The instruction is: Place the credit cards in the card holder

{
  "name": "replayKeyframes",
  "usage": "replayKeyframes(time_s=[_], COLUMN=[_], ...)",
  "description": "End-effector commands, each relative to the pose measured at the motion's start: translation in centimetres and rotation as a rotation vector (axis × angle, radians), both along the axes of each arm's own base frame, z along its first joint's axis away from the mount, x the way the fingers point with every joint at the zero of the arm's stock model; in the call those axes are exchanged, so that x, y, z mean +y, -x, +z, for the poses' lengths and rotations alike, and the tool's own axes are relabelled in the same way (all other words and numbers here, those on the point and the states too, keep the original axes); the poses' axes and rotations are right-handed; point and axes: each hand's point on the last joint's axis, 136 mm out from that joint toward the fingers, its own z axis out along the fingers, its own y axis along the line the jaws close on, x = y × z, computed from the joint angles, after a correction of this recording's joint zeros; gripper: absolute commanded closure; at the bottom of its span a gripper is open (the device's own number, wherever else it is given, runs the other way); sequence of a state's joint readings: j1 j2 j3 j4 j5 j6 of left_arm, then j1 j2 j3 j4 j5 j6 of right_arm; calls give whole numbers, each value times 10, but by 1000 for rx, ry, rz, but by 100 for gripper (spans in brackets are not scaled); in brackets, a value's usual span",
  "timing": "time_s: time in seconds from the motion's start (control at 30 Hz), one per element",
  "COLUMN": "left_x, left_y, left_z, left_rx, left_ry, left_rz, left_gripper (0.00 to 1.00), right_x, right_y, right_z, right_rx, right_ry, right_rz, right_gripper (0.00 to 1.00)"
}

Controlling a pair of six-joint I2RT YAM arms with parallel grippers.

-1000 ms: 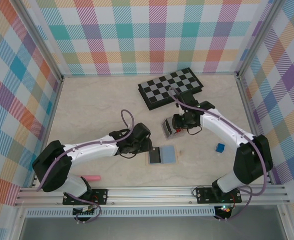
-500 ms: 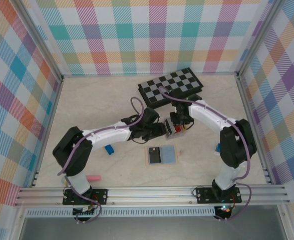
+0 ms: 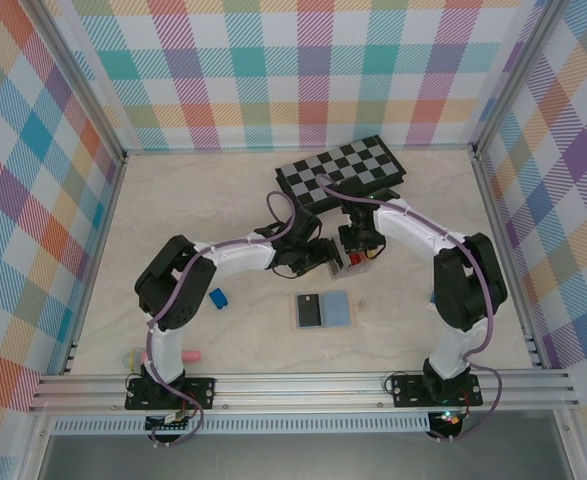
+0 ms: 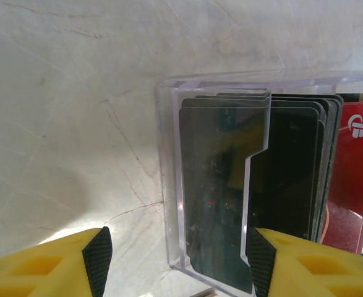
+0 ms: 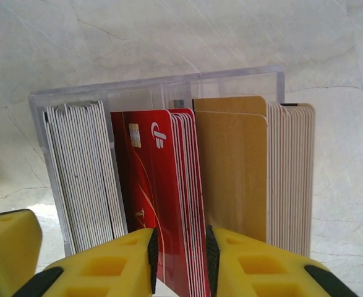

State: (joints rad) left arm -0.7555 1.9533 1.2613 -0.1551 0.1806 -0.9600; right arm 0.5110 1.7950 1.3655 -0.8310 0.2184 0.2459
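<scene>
Right wrist: red cards (image 5: 151,185) seemingly upright

Pale marbled tabletop (image 3: 173,230). On it: checkerboard (image 3: 341,172) at the back, clear rack (image 5: 156,81) of credit cards (image 5: 162,185) mid-table, card holder (image 3: 323,310) flat nearer front, blue block (image 3: 217,298) left, pink pen (image 3: 186,354) front-left.

The credit cards (image 5: 162,185) are stood on edge in a clear tray (image 5: 156,83), sorted into white-grey, red, tan and dark grey stacks; the red stack is close to the part-open fingers of the right end effector (image 5: 180,242). The card holder (image 3: 323,310), tan-edged with grey and pale blue inner faces, is laid open flat on the tabletop (image 3: 193,210), near the tray but apart
</scene>
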Motion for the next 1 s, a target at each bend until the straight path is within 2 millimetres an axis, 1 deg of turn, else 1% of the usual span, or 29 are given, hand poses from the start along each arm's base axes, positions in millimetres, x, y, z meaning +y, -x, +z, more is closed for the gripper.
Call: replayKeyframes(time_s=[0.0, 0.13, 0.2, 0.33, 0.4, 0.57, 0.63, 0.77, 0.83, 0.97], left_x=[-12, -10, -8, -1, 3, 6, 7, 9, 11, 12], left_y=[-9, -10, -8, -1, 2, 6, 7, 8, 8, 10], left_z=[4, -6, -14, -30, -36, -44, -45, -47, -50, -53], left_rx=[3, 19, 37, 70, 77, 88, 91, 95, 95, 101], left_ry=[71, 67, 53, 13, 5, 0, -6, -14, -17, -21], left_rz=[4, 15, 17, 22, 27, 30, 27, 32, 35, 41], left_gripper=[38, 38, 41, 51, 53, 58, 59, 62, 64, 65], right_x=[4, 1, 0, -5, -6, -10, -12, -19, -20, -23], right_y=[-1, -3, -5, -6, -5, -3, -4, -9, -11, -14], right_z=[-3, -2, -3, -8, -13, -23, -24, -20, -17, -9], right_rx=[12, 2, -2, -1, 9, 15, 2, -39, -55, -84], right_ry=[-19, -3, 11, 47, 62, 123, 170, 262, 274, 288], right_rz=[10, 6, 13, 23, 32, 47, 60, 61, 56, 46], right_gripper=[72, 71, 70, 68, 68, 68, 68, 71, 74, 76])
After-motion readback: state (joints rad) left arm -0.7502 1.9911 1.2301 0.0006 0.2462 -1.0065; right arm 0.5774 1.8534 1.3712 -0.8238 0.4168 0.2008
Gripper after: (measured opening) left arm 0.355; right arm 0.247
